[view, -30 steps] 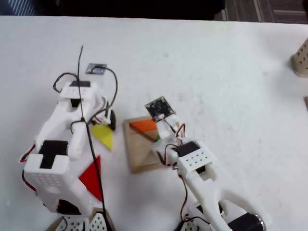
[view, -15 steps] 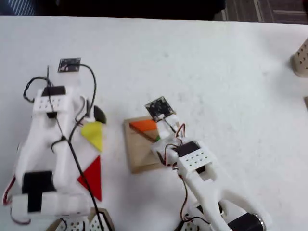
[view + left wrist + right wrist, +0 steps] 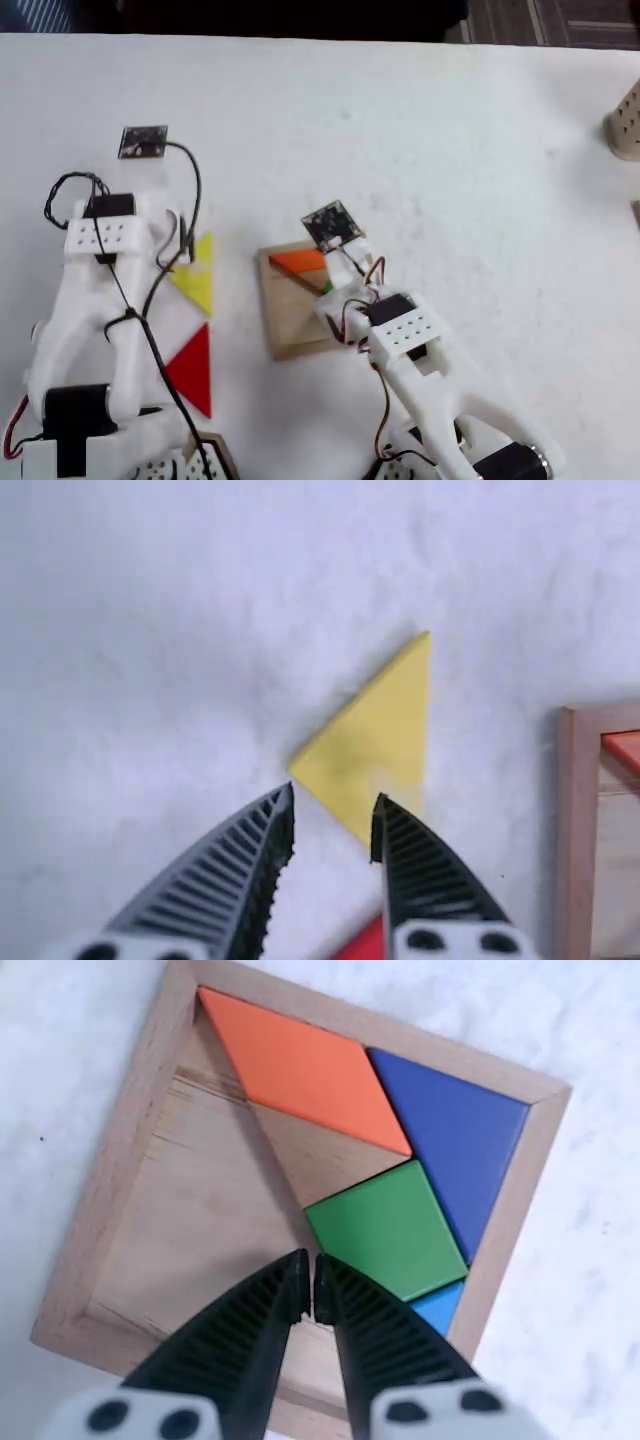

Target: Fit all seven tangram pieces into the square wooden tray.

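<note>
The square wooden tray [image 3: 120,1160] holds an orange parallelogram [image 3: 300,1065], a large blue triangle [image 3: 460,1130], a green square [image 3: 385,1230] and a light-blue piece [image 3: 438,1305]. My right gripper [image 3: 308,1265] hangs shut and empty over the tray's bare floor, just beside the green square. On the table left of the tray [image 3: 290,345] lie a yellow triangle [image 3: 196,275] and a red triangle [image 3: 192,368]. My left gripper [image 3: 330,805] is open with its tips at one corner of the yellow triangle [image 3: 375,735], holding nothing.
A small camera board [image 3: 143,141] and its black cable are mounted on the left arm. A beige perforated object [image 3: 625,125] stands at the right edge. The tray's left rim [image 3: 568,820] is close beside the yellow triangle.
The left arm swung left and drew back, and the yellow triangle shifted slightly left with it. The right arm and the tray's pieces have not moved.
</note>
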Motion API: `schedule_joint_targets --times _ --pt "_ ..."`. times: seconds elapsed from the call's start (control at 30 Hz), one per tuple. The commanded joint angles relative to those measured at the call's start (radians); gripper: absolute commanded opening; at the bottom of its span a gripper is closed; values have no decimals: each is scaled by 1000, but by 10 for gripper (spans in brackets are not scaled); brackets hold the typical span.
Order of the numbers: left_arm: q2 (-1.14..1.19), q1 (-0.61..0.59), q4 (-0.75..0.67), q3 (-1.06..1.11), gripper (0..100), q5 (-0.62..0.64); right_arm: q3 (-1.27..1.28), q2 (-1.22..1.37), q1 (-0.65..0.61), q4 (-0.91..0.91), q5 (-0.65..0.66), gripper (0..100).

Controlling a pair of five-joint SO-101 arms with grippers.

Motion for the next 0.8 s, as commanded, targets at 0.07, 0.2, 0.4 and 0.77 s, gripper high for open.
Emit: schedule_joint_targets --times 0.07,0.2,0.4,0.77 --pt "-50 -44 5 -12 23 2 -11 -10 -5 -16 12 21" --pt "-50 -65 12 -29 23 -121 -11 -10 -5 -16 12 21" --pt "-50 1 135 -91 24 -215 -11 -10 -5 -13 12 21" --pt "-64 -24 402 -279 172 -325 -9 -10 -5 -12 12 21"
